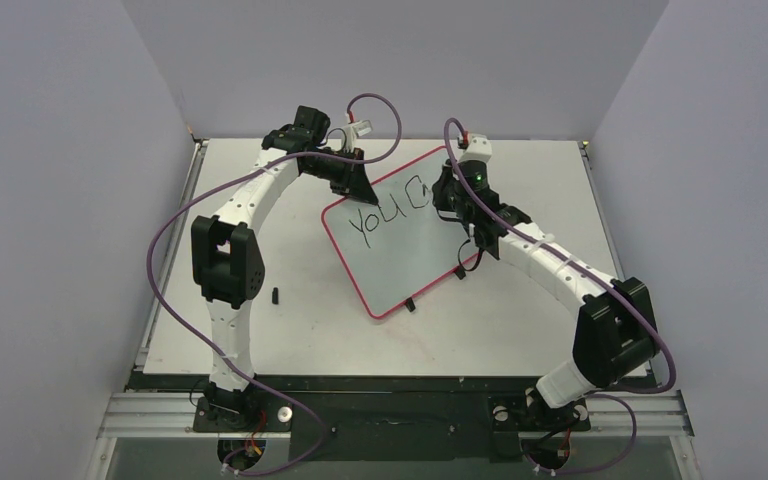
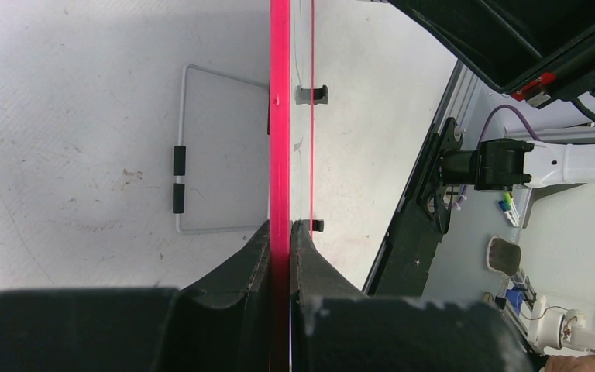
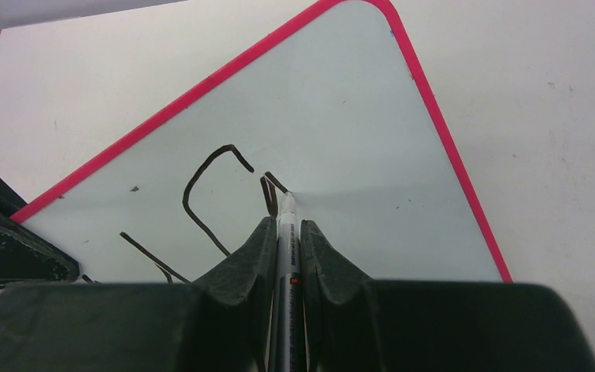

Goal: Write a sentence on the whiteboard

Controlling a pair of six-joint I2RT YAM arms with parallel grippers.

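Nearest the arm bases, a small black object (image 1: 276, 294), possibly a pen cap, lies on the table (image 1: 290, 330) well clear of the work and poses little threat.

Beyond it, the whiteboard (image 1: 400, 260) sits askew at the middle of the table, its two black clips (image 1: 410, 303) on the near edge. The sentence (image 1: 385, 212) reads only "YOU C" plus the first strokes of another letter, so most of it is not yet written.

The right gripper (image 3: 285, 225) has its fingers clamped on a marker (image 3: 287, 209), whose tip touches the board beside the C. I judge that pressing too hard could shove the pen back through the fingers or drag the board, while too light a touch would break the line. The text also runs toward the red rim, so the first line may run out of room.

Farthest off, the left gripper (image 2: 280, 225) has its fingers pinched on that rim (image 2: 280, 116) partway along the board's far edge. Holding one spot only, it could let the board pivot under sideways strokes and skew the letters.
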